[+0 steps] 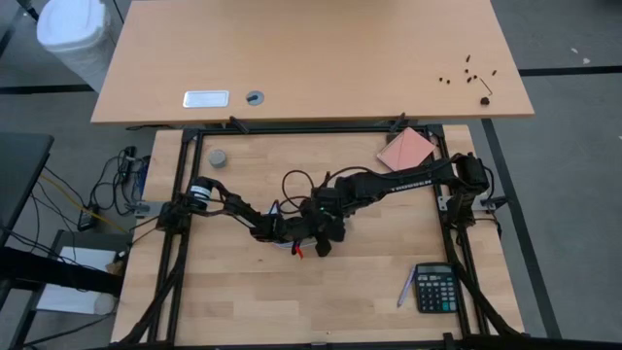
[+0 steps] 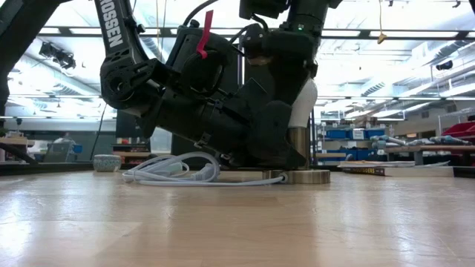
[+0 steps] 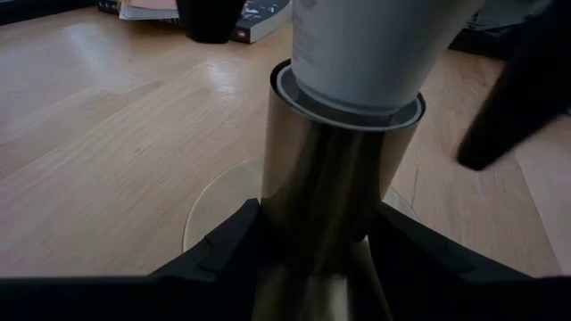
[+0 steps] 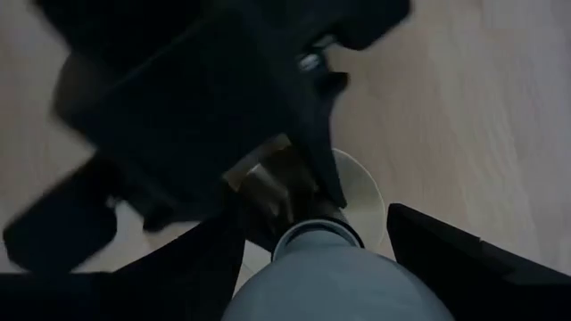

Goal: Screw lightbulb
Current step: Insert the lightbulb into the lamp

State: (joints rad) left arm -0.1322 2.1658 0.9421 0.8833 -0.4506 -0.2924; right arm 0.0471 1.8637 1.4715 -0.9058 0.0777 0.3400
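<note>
Sitting upright in a brassy socket tube (image 3: 326,196) mid-table, the lightbulb (image 3: 361,49) was seen with its white body poking out of the tube's top. The tube stood on a flat round base disc (image 2: 308,176), and a white cable (image 2: 171,172) was coiled on the wood just beside it.

The left gripper (image 3: 317,236) was brought in low and pressed against the tube from both sides — its dark fingers (image 3: 223,245) were clamped on the metal, below the bulb. The right gripper (image 4: 312,241) was held above, pointing down, with the bulb's white glass between its fingers (image 4: 446,245); whether they were actually pinching the glass or just spread around it couldn't be told from the close view, probably around it.

From above, both arms were seen meeting in a dark tangle at the table (image 1: 233,292) centre, so the bulb itself was hidden there. A calculator (image 1: 435,288) was lying well apart near the front right, a pink pad (image 1: 406,149) at the back right, and a small grey puck (image 1: 218,157) at the back left.
</note>
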